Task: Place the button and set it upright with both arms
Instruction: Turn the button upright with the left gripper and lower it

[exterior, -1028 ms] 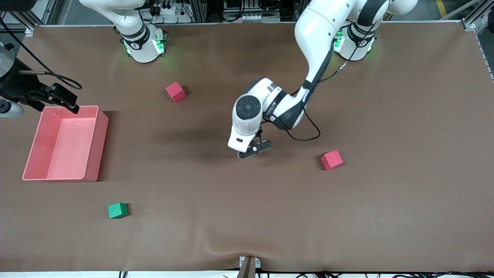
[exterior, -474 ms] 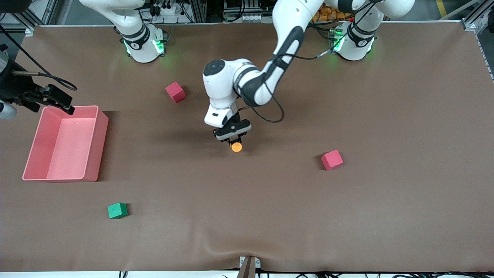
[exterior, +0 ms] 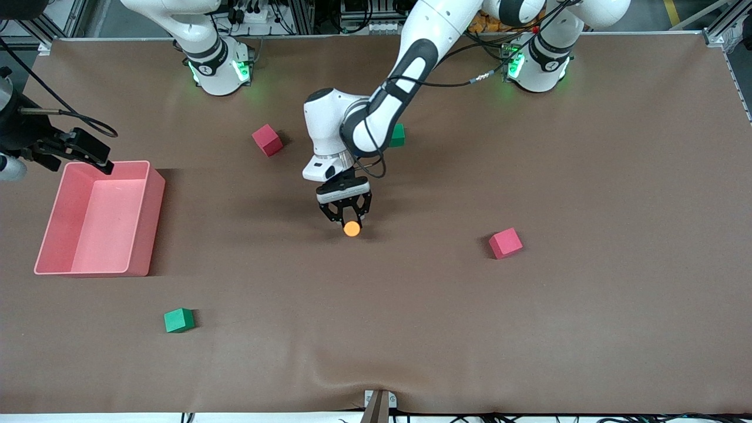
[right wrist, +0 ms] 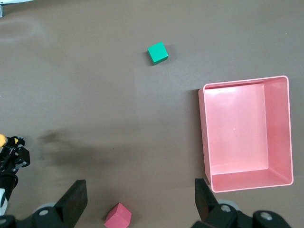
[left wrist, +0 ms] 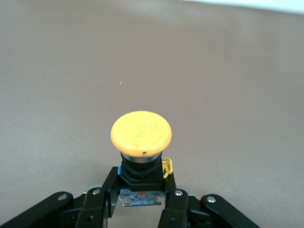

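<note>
Nearest the front camera, toward the right arm's end of the table (exterior: 529, 329), sits a green cube (exterior: 178, 320) on its own. Farther back, near the middle of the table, the left gripper (exterior: 346, 222) hangs low over the brown surface with its fingers closed on the button (exterior: 352, 228); the button is held clear of the table. In the left wrist view the two black fingers (left wrist: 176, 205) clamp the button's (left wrist: 141, 134) short black body from both sides, and the round orange cap sticks out past the fingertips, so the cap is the part farthest from the wrist. A red cube (exterior: 505, 243) lies toward the left arm's end of the table, well apart from the gripper and a little nearer the front camera than the button. At the right arm's end stands a pink bin (exterior: 64, 205). The right gripper (exterior: 88, 154) is over the bin's farther rim, waiting, its fingers spread wide in the right wrist view (right wrist: 140, 202). Farther still, a second red cube (exterior: 267, 140) rests beside the left arm's forearm, and a second green cube (exterior: 398, 134) shows partly from under that arm.
</note>
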